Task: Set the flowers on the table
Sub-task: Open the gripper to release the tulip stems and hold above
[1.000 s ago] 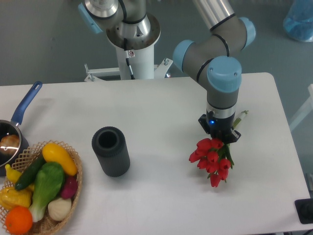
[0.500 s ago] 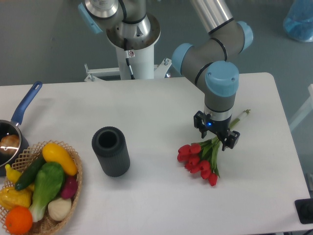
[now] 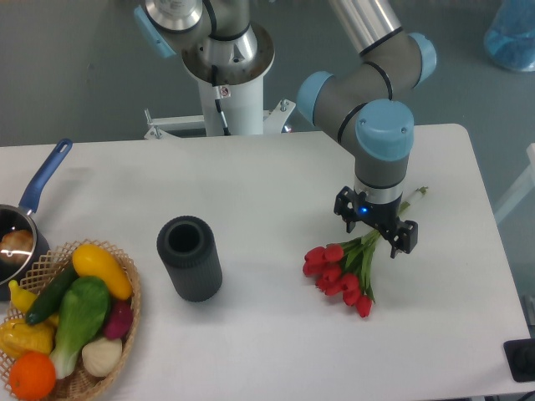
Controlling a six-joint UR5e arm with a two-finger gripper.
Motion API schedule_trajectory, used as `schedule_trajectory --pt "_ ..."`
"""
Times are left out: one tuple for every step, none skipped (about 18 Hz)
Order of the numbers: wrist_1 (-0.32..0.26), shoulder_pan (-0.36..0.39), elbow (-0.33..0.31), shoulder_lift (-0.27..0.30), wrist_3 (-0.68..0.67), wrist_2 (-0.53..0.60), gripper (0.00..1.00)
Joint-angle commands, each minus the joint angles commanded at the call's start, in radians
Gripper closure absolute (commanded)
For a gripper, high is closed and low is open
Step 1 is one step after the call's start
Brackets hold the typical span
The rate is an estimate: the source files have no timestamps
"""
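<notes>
The flowers [image 3: 338, 274], a bunch of red tulips with thin green stems, lie flat on the white table [image 3: 276, 334] right of centre, heads toward the front left, stems running up to the right. My gripper [image 3: 374, 227] stands over the stems just behind the heads. Its fingers are spread apart on either side of the stems and hold nothing. The far stem end [image 3: 415, 197] shows past the wrist.
A black vase [image 3: 190, 258] stands upright left of centre. A wicker basket [image 3: 125, 313] of toy fruit and vegetables sits at the front left corner. A blue-handled pan [image 3: 25, 219] is at the left edge. The table's right edge is close to the flowers.
A second ago the gripper held the flowers; it opened and the bunch dropped flat, heads shifting left. Since then the gripper has moved slightly right, and the flowers stay still.
</notes>
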Motion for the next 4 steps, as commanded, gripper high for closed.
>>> schedule_trajectory --pt "0.011 0.000 0.000 0.000 -0.002 0.000 0.00" --pt "0.026 0.003 0.000 -0.003 -0.002 0.002 0.00" --pt "0.034 0.009 0.000 -0.003 -0.002 0.002 0.00" --pt "0.038 0.015 0.000 -0.005 0.000 0.002 0.00"
